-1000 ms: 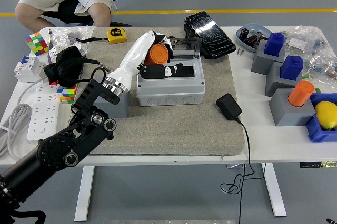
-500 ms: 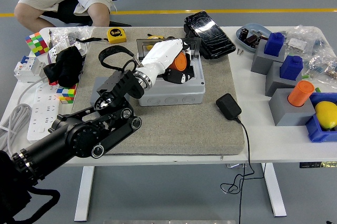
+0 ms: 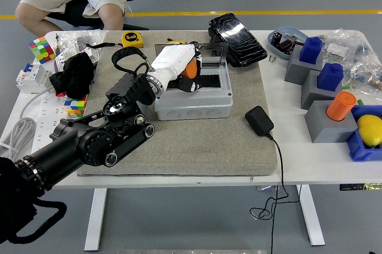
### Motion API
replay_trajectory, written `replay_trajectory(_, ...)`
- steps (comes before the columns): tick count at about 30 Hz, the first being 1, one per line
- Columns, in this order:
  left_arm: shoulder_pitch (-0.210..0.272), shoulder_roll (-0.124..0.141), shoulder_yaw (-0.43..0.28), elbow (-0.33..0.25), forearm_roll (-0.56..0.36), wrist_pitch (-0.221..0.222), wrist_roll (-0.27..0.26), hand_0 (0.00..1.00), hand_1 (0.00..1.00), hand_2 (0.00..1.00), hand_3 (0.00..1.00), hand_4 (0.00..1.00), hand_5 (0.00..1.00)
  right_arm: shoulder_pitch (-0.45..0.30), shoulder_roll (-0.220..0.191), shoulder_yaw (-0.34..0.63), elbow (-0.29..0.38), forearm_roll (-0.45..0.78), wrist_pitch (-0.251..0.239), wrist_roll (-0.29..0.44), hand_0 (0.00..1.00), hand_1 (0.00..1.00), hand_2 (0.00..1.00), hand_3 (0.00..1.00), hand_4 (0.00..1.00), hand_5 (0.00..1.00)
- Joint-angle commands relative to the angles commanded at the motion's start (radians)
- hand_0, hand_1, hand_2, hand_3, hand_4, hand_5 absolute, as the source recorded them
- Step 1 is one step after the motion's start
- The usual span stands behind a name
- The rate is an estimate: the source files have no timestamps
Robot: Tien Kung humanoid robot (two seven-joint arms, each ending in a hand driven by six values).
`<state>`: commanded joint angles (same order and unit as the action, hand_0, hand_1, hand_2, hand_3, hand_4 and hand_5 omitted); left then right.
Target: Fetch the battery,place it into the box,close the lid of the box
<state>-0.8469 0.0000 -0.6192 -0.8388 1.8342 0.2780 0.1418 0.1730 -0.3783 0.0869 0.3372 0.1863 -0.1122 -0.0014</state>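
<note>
There was one grey box [image 3: 194, 102] on one grey mat [image 3: 239, 146]. There were two orange cylinders: one in the robot's left hand [image 3: 186, 74] over the box, and one [image 3: 341, 105] on a grey block. There were two blue blocks [image 3: 311, 50] [image 3: 330, 76], four grey blocks [image 3: 327, 124], two colour cubes [image 3: 42, 48] [image 3: 75, 106], one yellow tape measure [image 3: 132, 39] and one black charger [image 3: 259, 120].

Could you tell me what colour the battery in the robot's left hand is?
Orange; the battery shows best in the head view.
</note>
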Motion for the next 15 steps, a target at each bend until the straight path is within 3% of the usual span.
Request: replay_trajectory(15,-0.002,0.000,0.025,0.003,-0.042,0.016,-0.022,0.299,0.284,0.276,0.374,0.998,0.152,0.000,0.001,-0.009,0.000,0.003,0.001,0.000,0.555,0.593,0.592,0.553,0.928,0.490)
